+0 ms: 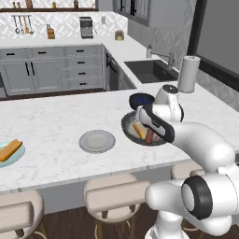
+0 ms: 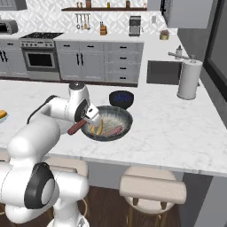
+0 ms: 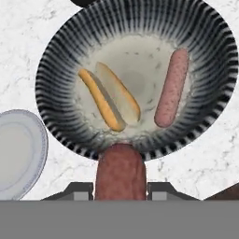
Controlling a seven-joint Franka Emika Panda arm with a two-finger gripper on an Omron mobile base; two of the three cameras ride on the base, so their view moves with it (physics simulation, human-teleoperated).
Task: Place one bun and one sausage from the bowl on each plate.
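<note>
marble counter (image 1: 56,126) | tool (image 3: 120,186) grips sausage (image 3: 120,172) at bowl (image 3: 60,60) rim

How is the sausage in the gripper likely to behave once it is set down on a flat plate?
The sausage in the gripper is a smooth round cylinder, so it may roll. The grey plate looks flat with hardly any rim, so little would stop it. It looks stiff, holding straight in the grip.

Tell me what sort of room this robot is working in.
A home kitchen, rendered: an oven under a stovetop, a sink set in the counter, and bar stools at a marble island.
</note>
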